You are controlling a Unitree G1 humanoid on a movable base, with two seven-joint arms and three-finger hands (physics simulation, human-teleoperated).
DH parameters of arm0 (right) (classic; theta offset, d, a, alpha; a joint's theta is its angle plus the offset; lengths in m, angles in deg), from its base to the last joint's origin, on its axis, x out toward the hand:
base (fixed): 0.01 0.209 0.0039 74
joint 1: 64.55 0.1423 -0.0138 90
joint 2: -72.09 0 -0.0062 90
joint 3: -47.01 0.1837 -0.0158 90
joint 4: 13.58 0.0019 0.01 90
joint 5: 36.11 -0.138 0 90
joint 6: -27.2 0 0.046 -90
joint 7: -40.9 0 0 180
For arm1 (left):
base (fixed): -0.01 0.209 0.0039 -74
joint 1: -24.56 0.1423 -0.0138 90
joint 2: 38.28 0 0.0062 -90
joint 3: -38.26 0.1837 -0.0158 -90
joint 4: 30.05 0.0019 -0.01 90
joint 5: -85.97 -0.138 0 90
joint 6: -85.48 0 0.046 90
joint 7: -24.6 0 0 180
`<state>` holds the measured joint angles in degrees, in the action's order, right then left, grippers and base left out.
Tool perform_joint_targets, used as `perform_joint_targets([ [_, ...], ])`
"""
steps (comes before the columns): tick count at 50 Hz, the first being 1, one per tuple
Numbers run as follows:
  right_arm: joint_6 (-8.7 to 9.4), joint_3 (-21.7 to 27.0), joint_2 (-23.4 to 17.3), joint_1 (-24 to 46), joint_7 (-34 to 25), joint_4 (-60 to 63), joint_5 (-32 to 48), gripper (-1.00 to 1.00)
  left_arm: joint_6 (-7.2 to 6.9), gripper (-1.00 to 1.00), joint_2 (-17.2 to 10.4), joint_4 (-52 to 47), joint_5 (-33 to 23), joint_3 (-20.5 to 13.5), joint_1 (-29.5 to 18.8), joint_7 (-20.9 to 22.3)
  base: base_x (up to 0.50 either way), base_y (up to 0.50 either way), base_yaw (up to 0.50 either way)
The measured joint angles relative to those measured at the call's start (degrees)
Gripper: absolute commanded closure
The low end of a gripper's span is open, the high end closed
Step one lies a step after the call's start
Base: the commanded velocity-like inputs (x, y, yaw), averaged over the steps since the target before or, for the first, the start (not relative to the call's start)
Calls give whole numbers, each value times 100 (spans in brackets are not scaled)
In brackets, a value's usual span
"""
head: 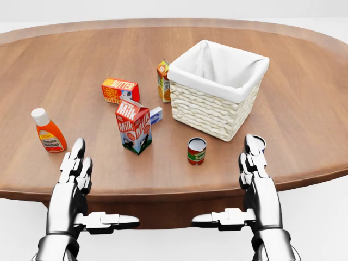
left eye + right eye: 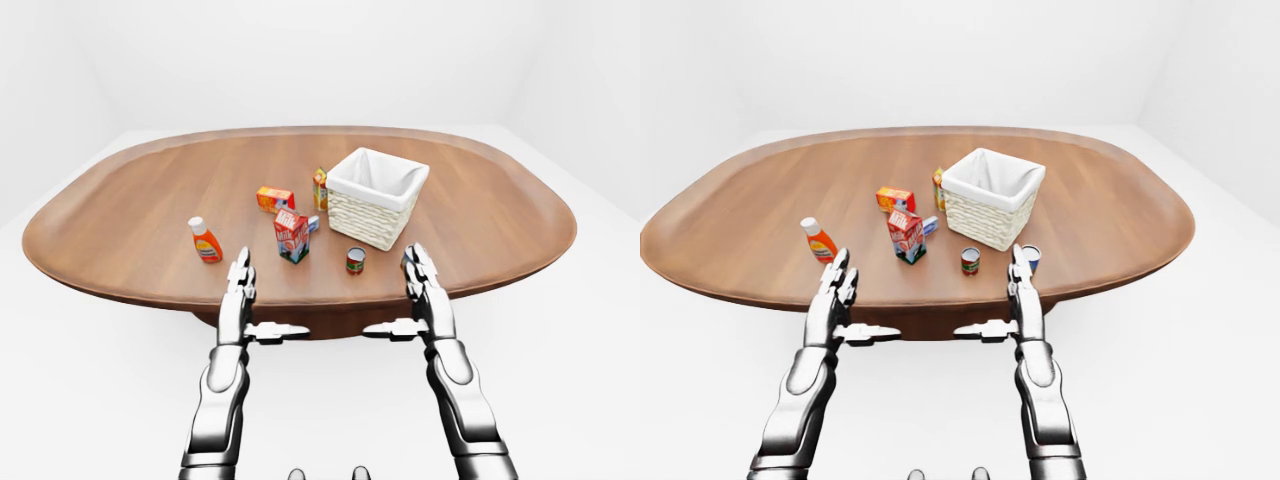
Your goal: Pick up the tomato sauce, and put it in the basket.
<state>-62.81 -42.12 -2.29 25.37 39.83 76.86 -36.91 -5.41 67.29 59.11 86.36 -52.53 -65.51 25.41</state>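
The tomato sauce, a small can (image 1: 196, 150) with a red and green label, stands upright on the brown oval table (image 1: 304, 109), just below the basket's near-left wall in the head view. The wicker basket (image 1: 206, 111) has a white cloth liner and looks empty. My left hand (image 1: 87, 190) hovers over the table's near edge with its fingers stretched out, open and holding nothing. My right hand (image 1: 244, 187) mirrors it to the right of the can, also open. Both thumbs point inward.
A milk carton (image 1: 134, 126) stands left of the can, with a small blue-white box (image 1: 156, 115) behind it. A ketchup bottle (image 1: 48, 132) is at far left. A butter box (image 1: 119, 90) and an orange carton (image 1: 163, 80) stand higher up. My right fingers partly hide another can (image 2: 1031, 257).
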Motion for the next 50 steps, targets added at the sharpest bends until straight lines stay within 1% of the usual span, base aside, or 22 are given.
perform_joint_targets([
  [10, 61, 76, -34, -44, -116, 177, -100, -100, -31, -97, -47, -57, 36, -89, 6, 96, 0, 0, 0],
  [15, 113, 96, -42, -64, -146, 276, -134, -100, -167, -97, -58, -244, 44, -109, 34, 120, 0, 0, 0],
  [23, 283, 116, -49, -118, -177, 550, -177, -100, -270, -97, -63, -455, 44, -123, 104, 159, 0, 0, 0],
  [30, 452, 140, -56, -148, -197, 789, -214, -100, -410, -98, -63, -726, 46, -125, 170, 190, 0, 0, 0],
  [33, 501, 153, -59, -156, -204, 877, -229, -100, -410, -98, -64, -859, 51, -131, 191, 203, 0, 0, 0],
  [50, 501, 220, -71, -201, -221, 1609, -325, -100, -410, -97, -78, -1473, 73, -195, 241, 257, 0, 0, 0],
])
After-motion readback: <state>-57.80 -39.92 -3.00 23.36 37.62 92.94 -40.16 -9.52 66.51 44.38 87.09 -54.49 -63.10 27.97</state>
